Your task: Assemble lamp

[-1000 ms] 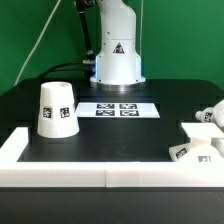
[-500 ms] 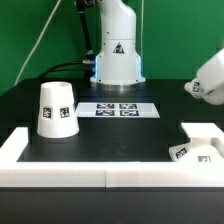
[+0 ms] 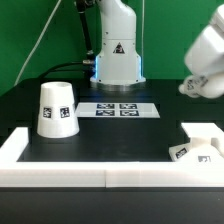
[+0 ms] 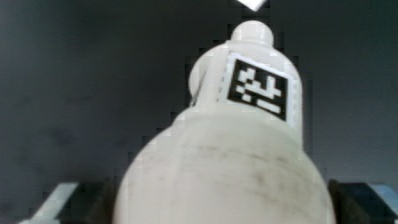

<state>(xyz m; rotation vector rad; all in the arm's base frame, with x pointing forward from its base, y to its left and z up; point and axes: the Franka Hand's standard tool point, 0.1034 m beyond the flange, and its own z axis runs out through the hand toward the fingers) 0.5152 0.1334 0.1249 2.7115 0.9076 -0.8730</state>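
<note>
In the wrist view my gripper [image 4: 205,208] is shut on the white rounded bulb [image 4: 240,130]. The bulb fills the view between the two dark fingers [image 4: 43,206] and shows a black-and-white tag. In the exterior view the gripper with the bulb is a blurred white shape [image 3: 205,62] high at the right edge, well above the table. The tapered shade [image 3: 56,108] stands wide end down at the exterior view's left. The flat angular base block [image 3: 200,146] lies at the front right, below the gripper.
The marker board [image 3: 118,109] lies in the middle of the black table. The white robot pedestal [image 3: 117,55] stands behind it. A raised white rim [image 3: 100,176] runs along the table's front and left sides.
The gripper with the bulb has risen from low at the right edge, beside the base block, to high above it. The shade and the base have not moved.
</note>
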